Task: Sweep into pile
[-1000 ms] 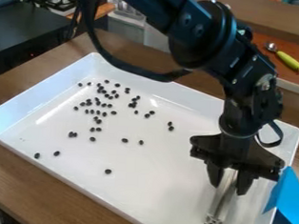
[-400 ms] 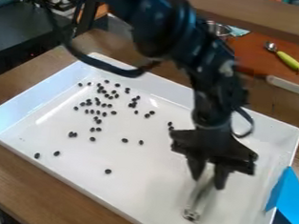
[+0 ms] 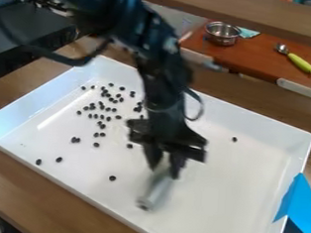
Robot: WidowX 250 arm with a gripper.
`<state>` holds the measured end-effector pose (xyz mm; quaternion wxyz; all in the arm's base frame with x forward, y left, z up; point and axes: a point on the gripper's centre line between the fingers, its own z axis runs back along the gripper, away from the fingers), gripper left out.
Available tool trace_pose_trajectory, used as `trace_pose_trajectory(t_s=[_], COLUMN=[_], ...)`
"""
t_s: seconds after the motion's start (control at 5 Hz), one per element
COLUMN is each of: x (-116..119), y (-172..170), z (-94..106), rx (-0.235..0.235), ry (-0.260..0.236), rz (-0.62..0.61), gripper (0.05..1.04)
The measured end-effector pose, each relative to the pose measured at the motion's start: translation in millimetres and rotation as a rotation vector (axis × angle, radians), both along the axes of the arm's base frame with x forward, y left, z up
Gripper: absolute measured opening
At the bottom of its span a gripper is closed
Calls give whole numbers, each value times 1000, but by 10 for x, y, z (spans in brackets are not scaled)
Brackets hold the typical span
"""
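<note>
At the far left a black countertop (image 3: 20,35) sits beyond the wooden table (image 3: 21,180). The robot arm (image 3: 155,54) comes in from the upper left and crosses the tray's far rim, hiding part of it. Behind the tray, on a reddish-brown surface (image 3: 255,54), stand a metal pot (image 3: 223,34), then a pale blue cloth (image 3: 247,32) and a spoon with a green handle (image 3: 298,61). A bright blue object (image 3: 300,207) leans over the tray's right edge.

The white tray (image 3: 233,188) rests on the table. Inside, a few dark beans lie near its left front side; the main scatter of beans (image 3: 108,109) fills the left rear, with strays nearer the middle. Right of these, the gripper (image 3: 165,170) holds a blurred metallic bar (image 3: 155,190) by its upper end, slanting down leftward. One lone bean (image 3: 235,140) lies farther right.
</note>
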<state>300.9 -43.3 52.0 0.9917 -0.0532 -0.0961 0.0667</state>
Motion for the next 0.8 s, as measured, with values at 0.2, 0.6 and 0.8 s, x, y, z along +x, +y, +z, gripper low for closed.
trace_pose_trajectory(t_s=[0.2,0.6,0.8], x=[-61,-63,-28], y=[269,795,1075], z=[-17,-43,-47], rx=[-1,8,20], ry=[-18,-81,-101], rz=[1,-7,-13], gripper=[370,370,370])
